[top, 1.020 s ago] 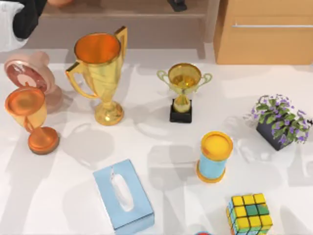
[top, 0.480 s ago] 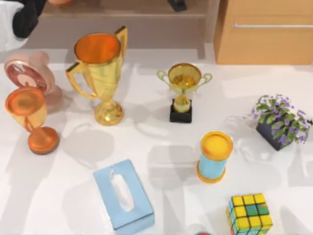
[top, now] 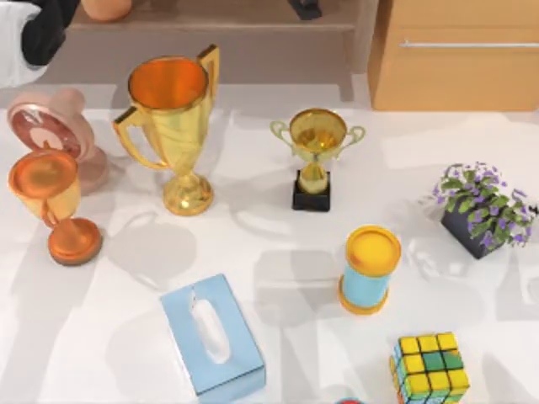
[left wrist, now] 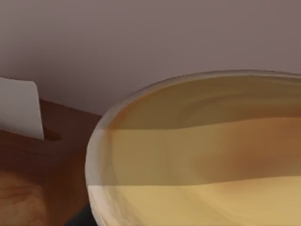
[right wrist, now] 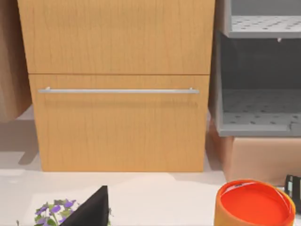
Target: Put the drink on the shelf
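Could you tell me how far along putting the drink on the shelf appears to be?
Nearly done: the small peach-orange round-bodied drink sits on the long light-brown wooden shelf board at the top view's upper left. The left arm is beside it. Left: confirming release and pulling the arm away.

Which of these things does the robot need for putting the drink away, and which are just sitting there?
Needed for the job:
- drink, peach-orange, on the shelf
- shelf, the long wooden board at the back
- left arm, beside the drink

Just sitting there:
- big gold trophy
- small trophy
- orange goblet
- tissue box
- blue cylinder
- puzzle cube
- flower pot
- drawer cabinet
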